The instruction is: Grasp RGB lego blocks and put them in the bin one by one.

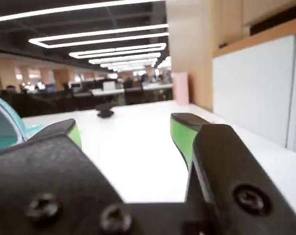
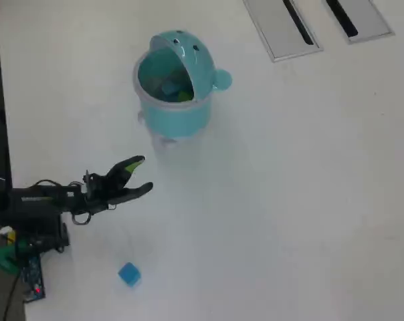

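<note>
- The gripper [image 2: 144, 175] sits at left centre of the overhead view, its jaws spread apart and holding nothing.
- The bin [image 2: 173, 115] stands above it in the frame, lid tipped back; something green and something blue show inside.
- A blue block [image 2: 129, 274] lies alone on the table [image 2: 289, 200] at lower left, well apart from the claw.
- Judged: between placements; next it must swing down-frame to that block and close on it.
</note>
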Robot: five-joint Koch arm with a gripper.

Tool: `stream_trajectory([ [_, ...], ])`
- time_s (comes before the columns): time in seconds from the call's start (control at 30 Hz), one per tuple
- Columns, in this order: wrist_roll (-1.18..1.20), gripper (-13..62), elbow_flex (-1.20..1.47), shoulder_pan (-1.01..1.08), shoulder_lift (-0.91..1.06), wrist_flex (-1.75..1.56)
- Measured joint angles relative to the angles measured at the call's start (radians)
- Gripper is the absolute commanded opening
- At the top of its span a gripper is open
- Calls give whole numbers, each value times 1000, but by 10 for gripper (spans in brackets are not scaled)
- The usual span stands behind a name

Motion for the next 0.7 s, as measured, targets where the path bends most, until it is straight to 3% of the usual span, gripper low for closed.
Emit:
stream_trajectory([
  [0.7,14,329,38,91,60,0],
])
